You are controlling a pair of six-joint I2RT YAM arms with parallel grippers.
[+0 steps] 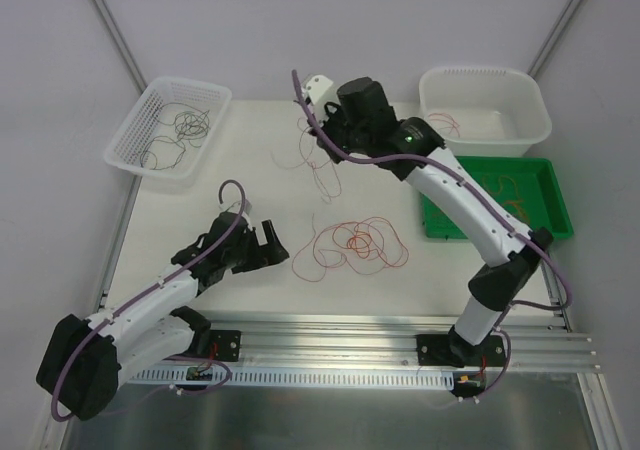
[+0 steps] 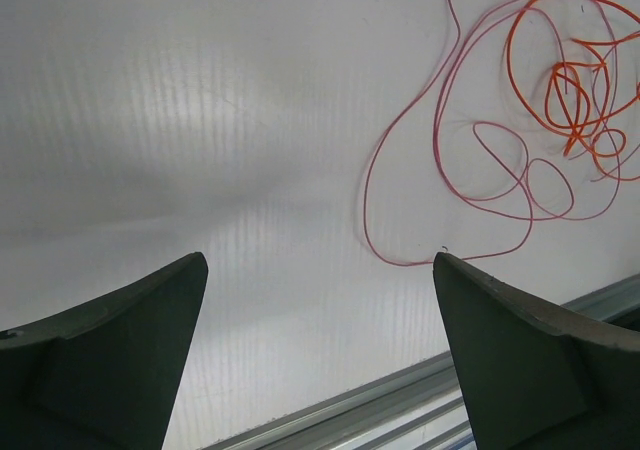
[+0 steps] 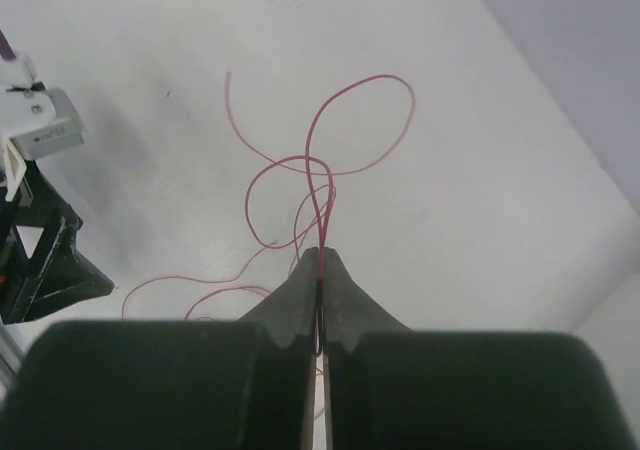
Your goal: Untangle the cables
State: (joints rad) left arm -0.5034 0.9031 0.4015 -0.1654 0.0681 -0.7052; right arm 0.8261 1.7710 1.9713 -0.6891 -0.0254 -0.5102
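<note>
Two right fingers are pressed tight together, pinching a hair-thin red cable at their very tips. They hold it above the back middle of the table, and its loops hang down toward the surface. The left fingers are spread wide and hold nothing. They hover low, just left of the pile, a loose tangle of red and orange cables in the middle of the table.

Several things could go wrong. The pinch is narrow and the cable is slick-looking, so a quick pull could slide it free. More than one strand seems to run from the tips, so a second cable may be caught up too; I cannot tell. A trailing loop could also snag the pile and drag it along.

The table is smooth, white and faintly ribbed. A white basket at the back left holds dark cables. At the back right are a white tub and a green tray with a few orange strands. A metal rail edges the near side, and pale walls close in the space.
</note>
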